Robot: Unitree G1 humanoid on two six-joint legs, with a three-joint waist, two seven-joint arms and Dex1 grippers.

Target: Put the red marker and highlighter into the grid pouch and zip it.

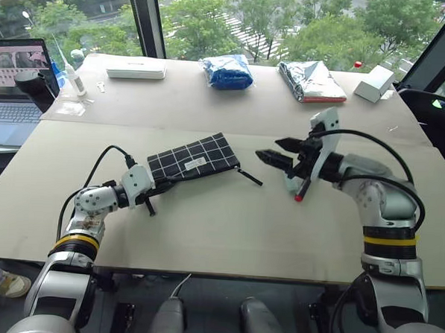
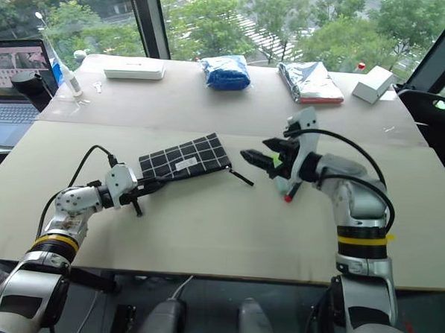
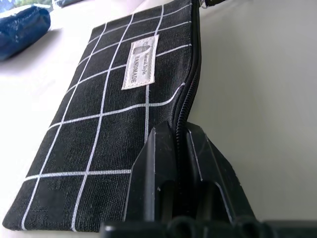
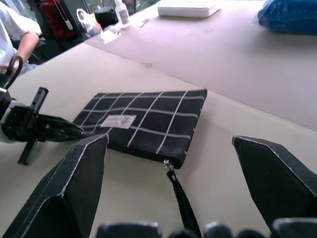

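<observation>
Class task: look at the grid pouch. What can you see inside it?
Nothing: the grid pouch lies flat with its zipper closed, hiding any contents. The red marker and highlighter lie outside on the table.

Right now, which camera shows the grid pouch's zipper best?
Left wrist view: the zipper runs close up along the grid pouch edge. The right wrist view shows only its pull strap; in the eye views it is too small.
</observation>
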